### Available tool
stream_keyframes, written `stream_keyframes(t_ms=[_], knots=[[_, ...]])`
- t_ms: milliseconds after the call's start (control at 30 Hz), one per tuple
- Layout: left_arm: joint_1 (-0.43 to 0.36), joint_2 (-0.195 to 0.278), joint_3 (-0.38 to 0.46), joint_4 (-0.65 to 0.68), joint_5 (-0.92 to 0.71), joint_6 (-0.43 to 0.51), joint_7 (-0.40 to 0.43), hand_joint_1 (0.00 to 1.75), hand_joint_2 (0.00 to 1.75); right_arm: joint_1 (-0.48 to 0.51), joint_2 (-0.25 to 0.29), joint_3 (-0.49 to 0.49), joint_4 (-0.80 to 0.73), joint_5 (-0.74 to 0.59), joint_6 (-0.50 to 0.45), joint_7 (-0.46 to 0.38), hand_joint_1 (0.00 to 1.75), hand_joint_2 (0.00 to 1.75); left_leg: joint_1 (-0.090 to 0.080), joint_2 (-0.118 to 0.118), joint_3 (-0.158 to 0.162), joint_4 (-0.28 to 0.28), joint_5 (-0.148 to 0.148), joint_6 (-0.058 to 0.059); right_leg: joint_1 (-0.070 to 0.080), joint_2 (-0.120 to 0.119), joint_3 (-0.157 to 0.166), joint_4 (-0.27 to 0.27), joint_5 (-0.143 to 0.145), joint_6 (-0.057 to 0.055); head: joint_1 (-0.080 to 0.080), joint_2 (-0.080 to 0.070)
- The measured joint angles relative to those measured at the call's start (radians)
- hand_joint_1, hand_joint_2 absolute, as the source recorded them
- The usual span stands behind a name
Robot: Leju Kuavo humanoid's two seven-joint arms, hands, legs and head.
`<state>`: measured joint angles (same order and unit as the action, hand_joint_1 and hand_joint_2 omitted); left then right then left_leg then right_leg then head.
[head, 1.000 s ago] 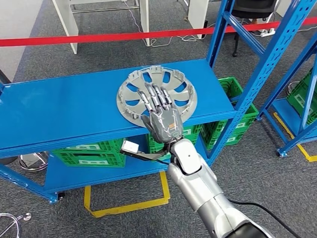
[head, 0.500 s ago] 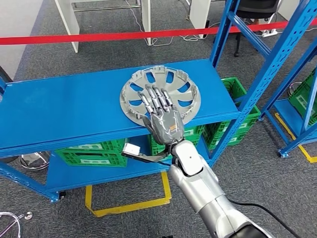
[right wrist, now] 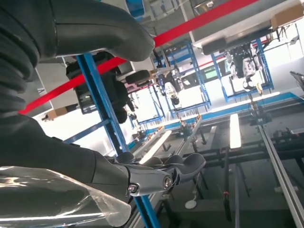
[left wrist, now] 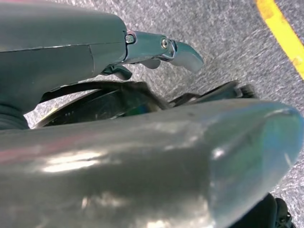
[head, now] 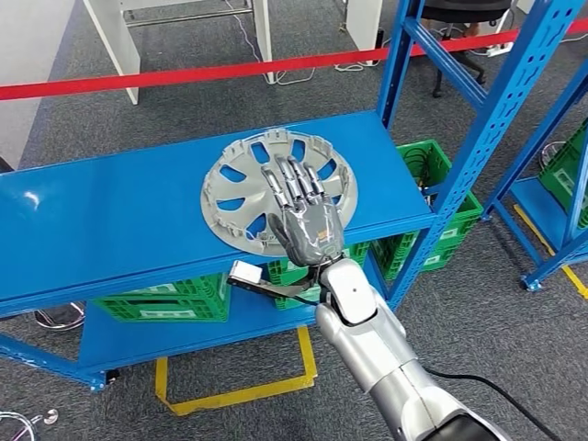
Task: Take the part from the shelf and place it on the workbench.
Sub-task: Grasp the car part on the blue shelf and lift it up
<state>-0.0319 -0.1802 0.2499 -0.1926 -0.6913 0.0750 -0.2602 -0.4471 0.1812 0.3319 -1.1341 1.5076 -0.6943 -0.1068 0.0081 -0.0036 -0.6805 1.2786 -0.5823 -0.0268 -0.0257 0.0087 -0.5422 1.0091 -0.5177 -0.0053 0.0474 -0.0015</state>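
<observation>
Silver-grey part (head: 277, 188) lies flat on the blue shelf (head: 104, 220), its near edge overhanging the front lip. The right robot hand (head: 305, 216) rests over that edge, fingers extended, apparently not yet closed; the left robot hand (left wrist: 157, 47) hangs by the floor, grip unclear.

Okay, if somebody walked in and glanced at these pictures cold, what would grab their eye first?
Most likely the silver hubcap, lying flat on the blue shelf and overhanging its front edge. The robot's right hand rests on the hubcap's near side, fingers stretched across its spokes. Behind them, a red barrier tape runs across the grey floor, and green crates sit on the lower level.
</observation>
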Motion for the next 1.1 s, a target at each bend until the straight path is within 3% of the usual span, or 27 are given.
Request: stream_keyframes(t_ms=[67,100,133,267,333,433,467,500,533,567,600,633,667,800,1100], knots=[[0.002,0.001,0.0,0.0,0.0,0.001,0.0,0.0,0.0,0.0,0.0,0.0,0.0,0.0,0.0,0.0,0.0,1.75,0.001,0.0,0.027,-0.113,0.103,0.003,-0.001,0.002,0.024,-0.002,-0.019,0.007,0.0,0.0],[0.002,0.001,0.0,0.001,0.0,0.001,0.0,0.0,0.0,-0.001,0.0,0.0,0.0,0.0,0.0,0.0,0.0,1.75,-0.001,0.0,0.044,-0.166,0.138,0.005,0.0,0.002,0.035,-0.003,-0.028,0.013,-0.001,0.0],[0.002,0.0,0.0,0.002,-0.001,0.001,0.0,0.0,0.0,-0.002,0.0,0.0,-0.001,0.0,-0.001,0.001,0.0,1.75,-0.003,0.001,0.059,-0.208,0.149,0.01,0.002,0.002,0.04,-0.005,-0.034,0.02,-0.003,0.0],[0.003,-0.001,0.0,0.004,-0.003,0.001,0.0,0.0,0.0,-0.005,-0.001,0.0,-0.002,0.001,-0.002,0.003,0.0,1.75,-0.003,-0.002,0.082,-0.256,0.119,0.031,0.005,-0.001,0.039,-0.002,-0.037,0.042,-0.003,0.0],[0.003,-0.001,0.0,0.004,-0.003,0.001,0.0,0.0,0.0,-0.008,-0.002,0.001,-0.003,0.001,-0.003,0.004,0.0,1.75,0.0,-0.003,0.099,-0.264,0.114,0.041,0.005,-0.002,0.001,0.065,-0.054,0.047,0.0,0.0],[0.0,-0.001,0.0,0.004,-0.004,0.002,0.0,0.0,0.0,-0.007,-0.003,0.002,-0.004,0.0,-0.003,0.008,0.0,1.75,-0.003,-0.003,0.113,-0.266,0.103,0.055,0.006,-0.003,-0.131,0.25,-0.106,0.049,0.005,0.0],[0.001,-0.001,0.0,0.004,-0.004,0.003,-0.001,0.0,0.0,-0.004,-0.004,0.002,-0.004,0.0,-0.002,0.008,0.0,1.75,-0.005,-0.004,0.119,-0.266,0.097,0.057,0.007,-0.003,-0.164,0.277,-0.104,0.048,0.005,0.0],[0.001,-0.001,0.0,0.004,-0.004,0.004,-0.001,0.0,0.0,-0.003,-0.005,0.002,-0.004,0.0,-0.002,0.009,0.0,1.75,-0.008,-0.005,0.127,-0.266,0.091,0.058,0.008,-0.003,-0.179,0.267,-0.08,0.045,0.006,0.0],[0.002,-0.001,0.0,0.004,-0.004,0.005,-0.001,0.0,0.0,-0.003,-0.006,0.002,-0.004,0.0,-0.002,0.009,0.0,1.75,-0.01,-0.006,0.138,-0.266,0.084,0.058,0.01,-0.003,-0.175,0.222,-0.033,0.04,0.006,0.0],[0.003,-0.002,0.0,0.004,-0.004,0.006,-0.001,0.0,0.0,-0.003,-0.006,0.002,-0.004,0.0,-0.003,0.009,0.0,1.75,-0.012,-0.006,0.148,-0.266,0.076,0.058,0.013,-0.003,-0.159,0.156,0.021,0.032,0.006,0.0],[0.002,-0.003,0.0,0.004,-0.004,0.006,-0.001,0.0,0.0,-0.003,-0.006,0.002,-0.004,0.0,-0.002,0.009,0.0,1.75,-0.014,-0.007,0.156,-0.266,0.069,0.056,0.017,-0.004,-0.143,0.1,0.057,0.024,0.002,0.0],[0.001,-0.004,0.0,0.005,-0.004,0.006,-0.001,0.0,0.0,-0.004,-0.006,0.002,-0.003,0.0,-0.002,0.009,0.0,1.75,-0.014,-0.007,0.159,-0.266,0.063,0.053,0.021,-0.005,-0.127,0.054,0.072,0.017,0.0,0.0],[0.0,-0.005,0.0,0.005,-0.004,0.006,-0.001,0.0,0.0,-0.004,-0.007,0.003,-0.003,0.0,-0.002,0.01,0.0,1.75,-0.014,-0.006,0.16,-0.266,0.058,0.048,0.025,-0.005,-0.118,0.031,0.077,0.012,-0.002,0.0],[-0.003,-0.005,0.0,0.006,-0.008,0.008,0.001,0.0,0.0,-0.004,-0.008,0.002,-0.004,-0.001,-0.002,0.012,0.0,1.75,-0.016,-0.005,0.167,-0.263,0.053,0.052,0.023,-0.004,-0.103,0.014,0.086,0.022,-0.003,0.0],[-0.004,-0.003,0.0,0.006,-0.011,0.006,0.002,0.0,0.0,-0.004,-0.009,0.002,-0.005,-0.014,-0.002,-0.002,0.0,1.75,-0.015,-0.004,0.177,-0.286,0.05,0.04,0.025,-0.004,-0.101,0.015,0.078,0.01,-0.003,0.0]])
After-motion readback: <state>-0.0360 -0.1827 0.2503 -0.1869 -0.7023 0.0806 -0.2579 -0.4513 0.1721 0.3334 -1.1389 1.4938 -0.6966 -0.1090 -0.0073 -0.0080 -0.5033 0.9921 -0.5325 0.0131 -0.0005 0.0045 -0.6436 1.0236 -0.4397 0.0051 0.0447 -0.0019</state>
